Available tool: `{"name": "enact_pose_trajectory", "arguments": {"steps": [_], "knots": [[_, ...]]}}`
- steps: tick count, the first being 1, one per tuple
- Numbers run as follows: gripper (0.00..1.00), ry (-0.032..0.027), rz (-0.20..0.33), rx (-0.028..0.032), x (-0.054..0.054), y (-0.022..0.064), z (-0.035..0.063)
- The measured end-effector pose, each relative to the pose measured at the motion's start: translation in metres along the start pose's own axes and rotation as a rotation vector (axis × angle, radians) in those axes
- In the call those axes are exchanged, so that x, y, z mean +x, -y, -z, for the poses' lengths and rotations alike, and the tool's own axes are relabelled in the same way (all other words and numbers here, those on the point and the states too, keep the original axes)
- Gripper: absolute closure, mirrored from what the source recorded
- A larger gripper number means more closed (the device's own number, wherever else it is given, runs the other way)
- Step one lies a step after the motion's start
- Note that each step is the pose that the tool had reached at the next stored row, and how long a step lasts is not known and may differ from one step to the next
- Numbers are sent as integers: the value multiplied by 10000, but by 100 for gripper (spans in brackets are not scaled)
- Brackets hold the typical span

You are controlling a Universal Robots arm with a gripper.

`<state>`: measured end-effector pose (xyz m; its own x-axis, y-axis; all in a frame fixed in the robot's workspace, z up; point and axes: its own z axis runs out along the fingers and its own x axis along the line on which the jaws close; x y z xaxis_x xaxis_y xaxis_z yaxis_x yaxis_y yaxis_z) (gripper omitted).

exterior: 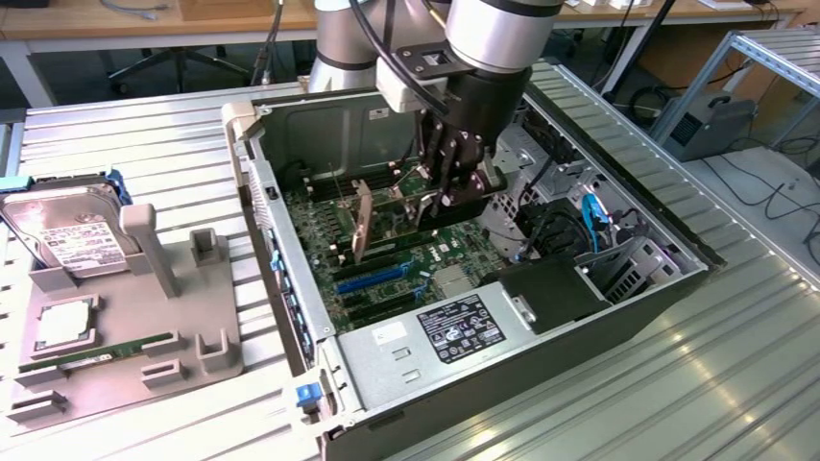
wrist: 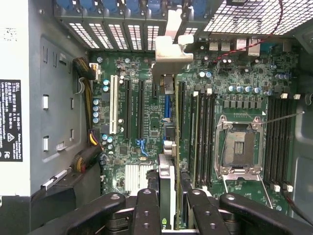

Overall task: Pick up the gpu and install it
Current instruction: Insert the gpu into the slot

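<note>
One thin brownish gpu [exterior: 364, 223] stands edge-on, clenched by the claw [wrist: 168, 196] over the motherboard [wrist: 146, 122].

The gpu [exterior: 364, 223] shows a brownish board face, held upright over the green motherboard [exterior: 429, 252]. The gripper [exterior: 451, 184] is black. A silver power supply [exterior: 423, 346] carries a black label, and blue cables [exterior: 593, 213] run on the exterior view's right.

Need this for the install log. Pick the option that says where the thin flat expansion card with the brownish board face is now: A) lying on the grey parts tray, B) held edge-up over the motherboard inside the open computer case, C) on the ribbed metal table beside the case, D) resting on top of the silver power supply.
B: the thin flat expansion card stands edge-up inside the open computer case, clamped by the tool above the green motherboard.
</note>
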<state>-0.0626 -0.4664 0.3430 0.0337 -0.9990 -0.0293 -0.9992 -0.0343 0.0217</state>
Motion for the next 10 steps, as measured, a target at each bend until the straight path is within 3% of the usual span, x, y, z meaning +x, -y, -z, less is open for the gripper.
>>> {"name": "enact_pose_trajectory", "arguments": {"steps": [10], "knots": [[73, 1, -1, 0, 19, -25, -8]]}}
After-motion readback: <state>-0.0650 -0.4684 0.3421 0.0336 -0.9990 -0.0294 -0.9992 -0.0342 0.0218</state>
